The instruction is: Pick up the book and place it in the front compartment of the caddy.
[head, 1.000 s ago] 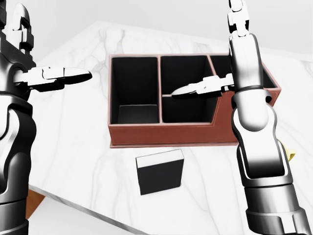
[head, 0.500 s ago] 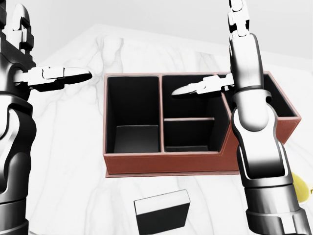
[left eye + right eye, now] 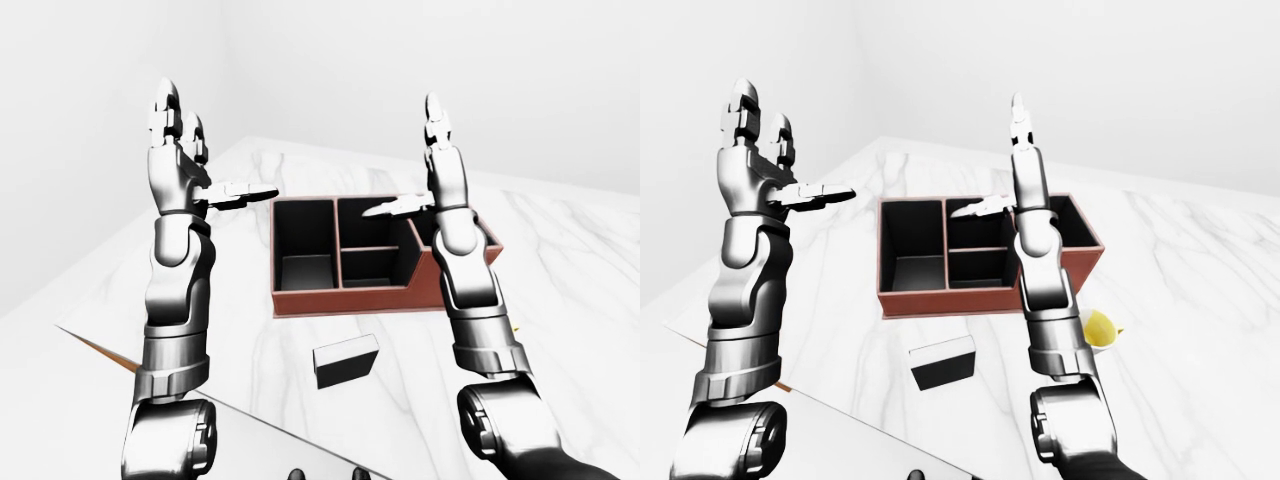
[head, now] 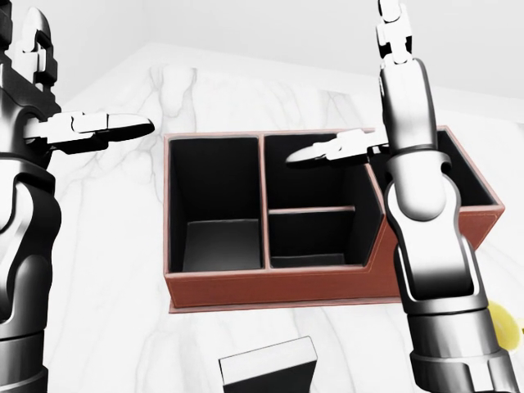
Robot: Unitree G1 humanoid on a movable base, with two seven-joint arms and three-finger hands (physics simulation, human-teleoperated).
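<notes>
Reaching down is what I judge comes first: my right hand (image 3: 437, 150), fingers spread and holding nothing, stands high in the upper middle of the left-eye view, well apart from the book (image 3: 346, 361) standing upright on the marble table (image 3: 560, 300) at lower centre, just below the caddy (image 3: 345, 298). My left hand (image 3: 178, 150) is likewise open and raised at upper left.

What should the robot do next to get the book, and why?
Probably lower the right robot hand toward the book. Both it and the left robot hand are raised, open and empty, while the book stands on the table below the caddy in the left-eye view, untouched.
</notes>
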